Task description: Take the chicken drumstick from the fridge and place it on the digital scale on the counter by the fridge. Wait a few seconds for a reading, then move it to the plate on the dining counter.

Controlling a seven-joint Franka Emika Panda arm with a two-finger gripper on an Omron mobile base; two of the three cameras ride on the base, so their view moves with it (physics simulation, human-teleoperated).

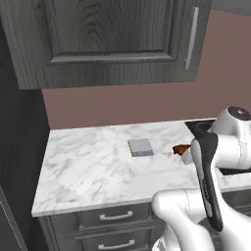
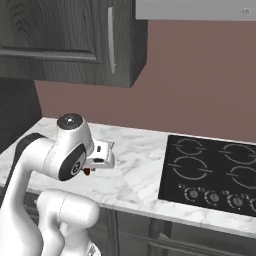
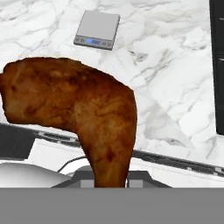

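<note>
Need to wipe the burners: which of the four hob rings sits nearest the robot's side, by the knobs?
The front-left ring of the cooktop, directly above the leftmost knobs; the others lie farther back or right.

marble counter over grey drawers, dark wood cabinets above, black cooktop with knobs at right, mauve wall

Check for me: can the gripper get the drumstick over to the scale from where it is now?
Probably yes. The gripper is shut on the chicken drumstick above the marble counter, and the digital scale sits bare just to its side with nothing between them.
</note>
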